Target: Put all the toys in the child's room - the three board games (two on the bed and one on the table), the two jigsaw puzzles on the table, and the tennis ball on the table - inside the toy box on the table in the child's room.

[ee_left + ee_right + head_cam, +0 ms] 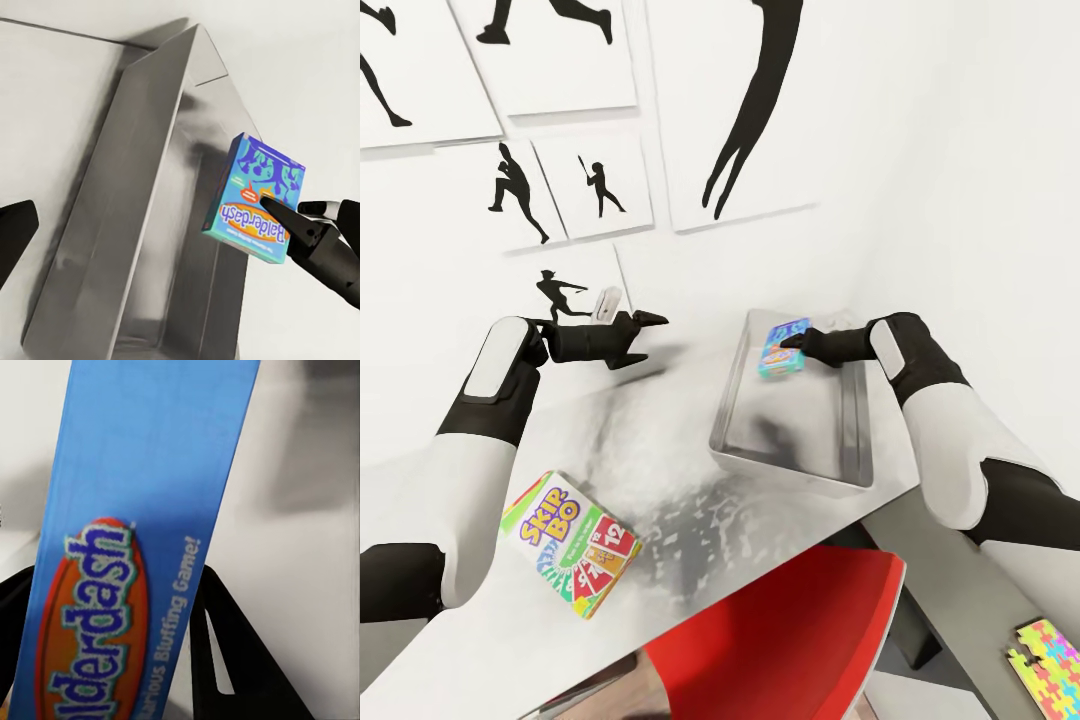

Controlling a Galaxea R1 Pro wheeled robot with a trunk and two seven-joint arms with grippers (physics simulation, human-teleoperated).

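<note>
White-walled room, pale grey table (660,440): right gripper (792,343) is clamped on the small blue Balderdash game box (782,350), over the shallow grey toy box (840,455). Left gripper (643,322) hangs empty, fingers apart.

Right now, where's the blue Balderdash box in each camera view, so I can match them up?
Head view: Balderdash box right of centre, held over the toy box by the right gripper.
Left wrist view: right of centre, beside the bin's wall.
Right wrist view: a blue band between the fingers.
Shared landmark: the toy box.
</note>
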